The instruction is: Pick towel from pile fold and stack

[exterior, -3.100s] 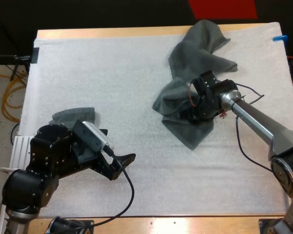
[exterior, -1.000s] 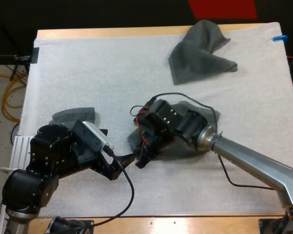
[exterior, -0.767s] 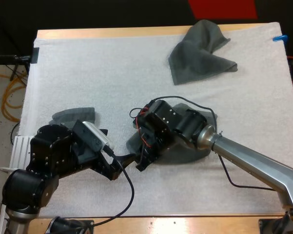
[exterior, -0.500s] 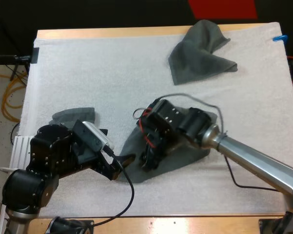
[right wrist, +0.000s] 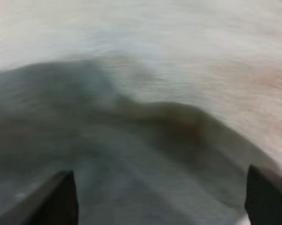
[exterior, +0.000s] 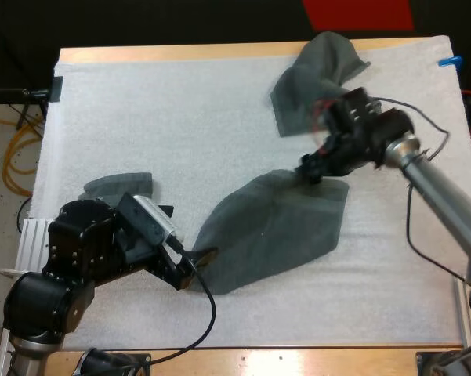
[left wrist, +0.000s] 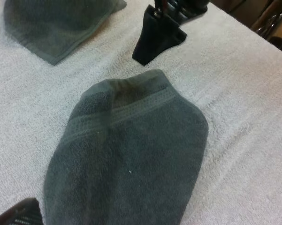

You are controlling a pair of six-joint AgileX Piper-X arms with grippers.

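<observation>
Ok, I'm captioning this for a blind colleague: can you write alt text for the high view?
A grey-green towel lies spread in the middle of the white mat, with the right gripper at its far corner and the left gripper at its near corner. A crumpled towel lies at the mat's far edge; a folded towel sits at its near left.

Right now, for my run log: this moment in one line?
towel: spread on mat | left gripper: open, at towel's near corner | right gripper: open, at towel's far edge

White mat (exterior: 157,117) covering wooden table (exterior: 180,52); speckled floor (exterior: 4,207) beyond its left edge.
</observation>
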